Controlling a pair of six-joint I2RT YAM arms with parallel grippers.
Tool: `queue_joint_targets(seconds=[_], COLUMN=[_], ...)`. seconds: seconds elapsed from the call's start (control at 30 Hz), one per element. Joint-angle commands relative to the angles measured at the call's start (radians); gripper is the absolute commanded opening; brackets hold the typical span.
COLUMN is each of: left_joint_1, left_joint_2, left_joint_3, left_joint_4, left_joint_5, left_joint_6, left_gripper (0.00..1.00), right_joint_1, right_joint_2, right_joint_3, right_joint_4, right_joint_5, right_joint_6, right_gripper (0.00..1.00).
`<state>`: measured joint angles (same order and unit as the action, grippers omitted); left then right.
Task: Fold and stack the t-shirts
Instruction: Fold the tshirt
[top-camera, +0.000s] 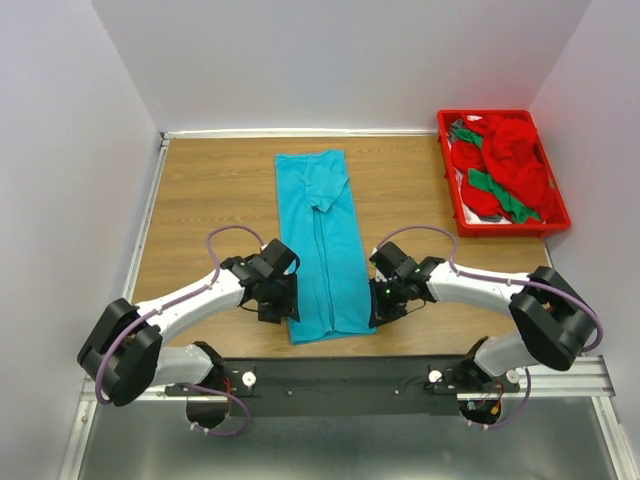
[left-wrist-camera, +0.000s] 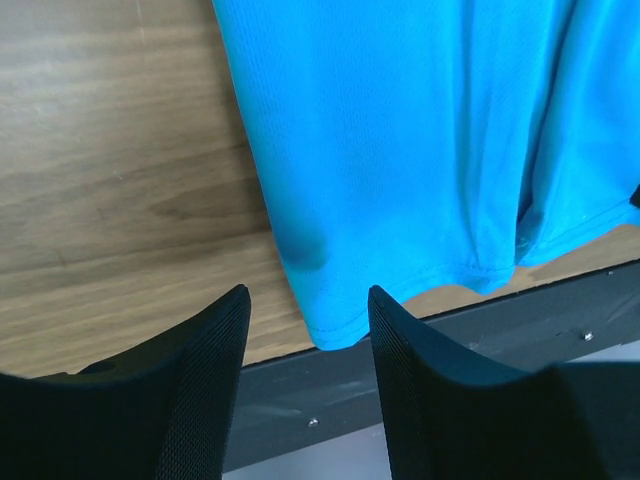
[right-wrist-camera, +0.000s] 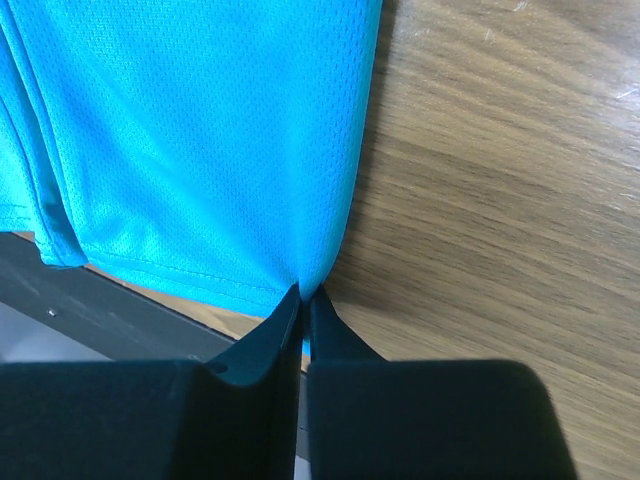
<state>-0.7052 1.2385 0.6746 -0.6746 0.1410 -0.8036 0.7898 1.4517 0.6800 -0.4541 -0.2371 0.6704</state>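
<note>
A teal t-shirt (top-camera: 322, 240) lies on the wooden table, folded lengthwise into a long strip, collar end far, hem near. My left gripper (top-camera: 284, 306) is open at the hem's left corner. In the left wrist view the gripper (left-wrist-camera: 308, 292) straddles that corner of the shirt (left-wrist-camera: 400, 150) without gripping it. My right gripper (top-camera: 378, 304) is at the hem's right corner. In the right wrist view the gripper (right-wrist-camera: 305, 290) is shut on the edge of the shirt (right-wrist-camera: 200, 130). Red shirts (top-camera: 510, 150) and a green one (top-camera: 497, 190) lie bunched in the tray.
The red plastic tray (top-camera: 503, 230) stands at the back right of the table. A black rail (top-camera: 340, 375) runs along the table's near edge, just below the hem. White walls close in the left, back and right sides.
</note>
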Motion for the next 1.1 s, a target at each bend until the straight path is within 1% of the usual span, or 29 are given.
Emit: queue_joint_targets(seconds=[0.0, 0.2, 0.37, 0.5, 0.83, 0.9, 0.97, 1.03, 1.07], left_joint_1=[-0.023, -0.045, -0.054, -0.065, -0.091, -0.094, -0.099, -0.106, -0.112], left_joint_2=[0.001, -0.001, 0.042, 0.079, 0.114, 0.125, 0.134, 0.147, 0.154], left_joint_3=[-0.03, -0.069, -0.064, -0.064, -0.072, -0.069, -0.061, -0.047, -0.043], left_joint_4=[-0.008, 0.004, 0.029, 0.035, 0.055, 0.052, 0.046, 0.027, 0.023], left_joint_5=[0.037, 0.055, 0.052, 0.054, 0.071, 0.057, 0.049, 0.042, 0.034], left_joint_6=[-0.055, -0.086, -0.083, -0.075, -0.072, -0.068, -0.06, -0.057, -0.054], left_gripper=[0.57, 0.49, 0.46, 0.4, 0.31, 0.28, 0.28, 0.26, 0.23], right_joint_1=[-0.004, -0.003, -0.004, -0.004, -0.004, -0.004, -0.004, -0.004, -0.004], right_joint_2=[-0.007, -0.01, -0.005, -0.022, -0.042, -0.04, -0.04, -0.045, -0.047], right_joint_3=[-0.027, -0.028, -0.03, -0.033, -0.033, -0.031, -0.027, -0.022, -0.019], right_joint_4=[0.003, 0.006, 0.017, 0.015, 0.012, 0.014, 0.012, 0.014, 0.012], right_joint_5=[0.039, 0.033, 0.024, 0.019, 0.016, 0.015, 0.007, 0.001, -0.001], right_joint_6=[-0.026, -0.04, -0.049, -0.049, -0.031, -0.031, -0.029, -0.028, -0.026], right_gripper=[0.11, 0.11, 0.11, 0.11, 0.11, 0.11, 0.11, 0.11, 0.11])
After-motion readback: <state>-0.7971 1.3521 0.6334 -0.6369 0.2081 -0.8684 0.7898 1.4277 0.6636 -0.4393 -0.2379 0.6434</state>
